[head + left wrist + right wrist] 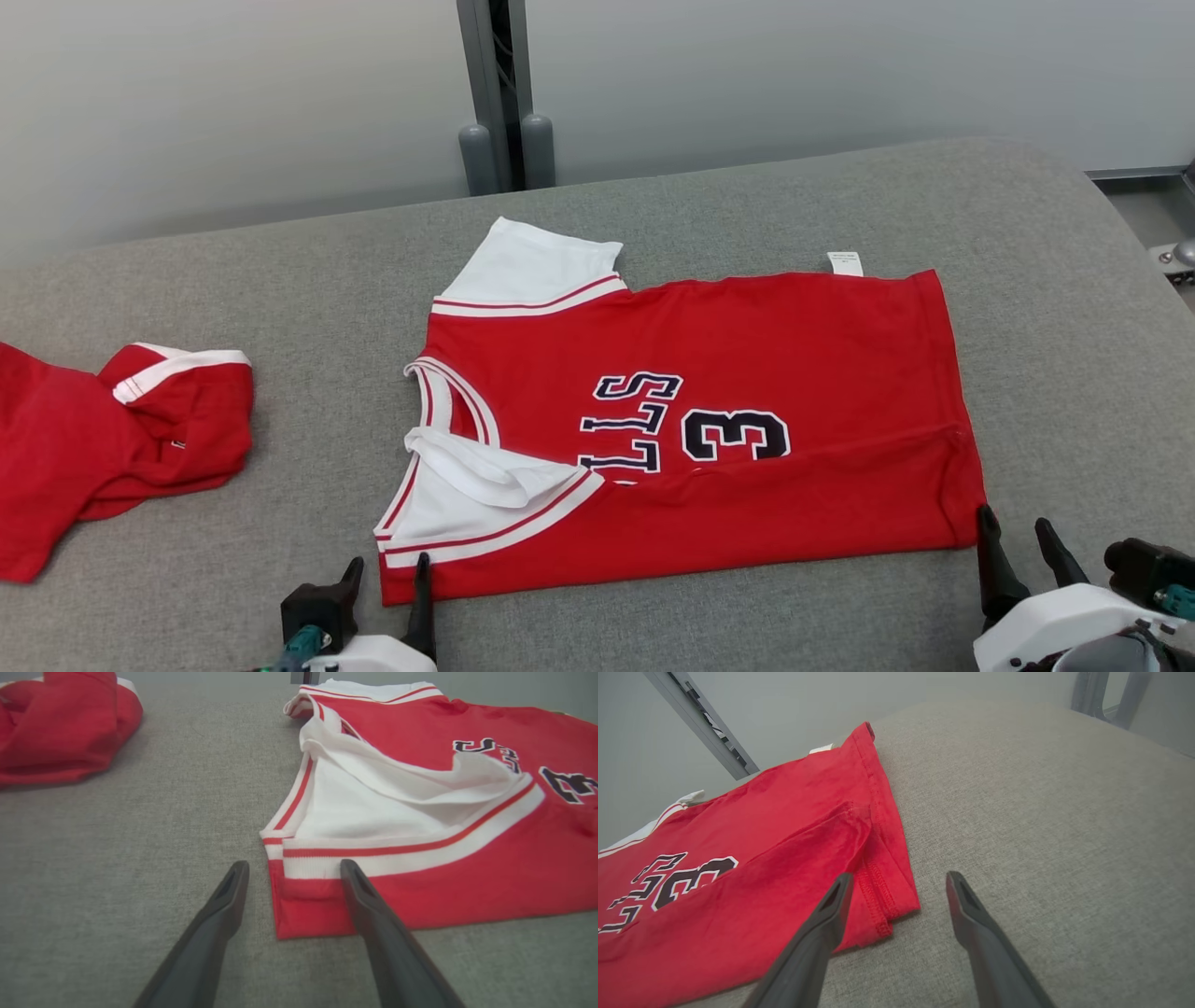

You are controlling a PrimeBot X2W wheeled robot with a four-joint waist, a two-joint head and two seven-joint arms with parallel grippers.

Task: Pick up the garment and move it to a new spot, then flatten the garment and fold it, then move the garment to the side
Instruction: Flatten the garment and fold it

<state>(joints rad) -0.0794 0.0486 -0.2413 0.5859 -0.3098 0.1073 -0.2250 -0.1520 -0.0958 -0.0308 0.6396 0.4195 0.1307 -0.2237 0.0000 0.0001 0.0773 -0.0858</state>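
Jersey (709,373) lies mid-frame, lower edge folded up; left tool (389,562) and right tool (1014,518), both wide, sit at its lower corners.

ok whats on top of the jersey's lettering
The near edge of the jersey is folded over its front, white sleeve with it. That flap covers part of the letters, so the whole word can't be read.

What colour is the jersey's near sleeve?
The sleeve is white with a red stripe along its edge; clearest in left wrist view.
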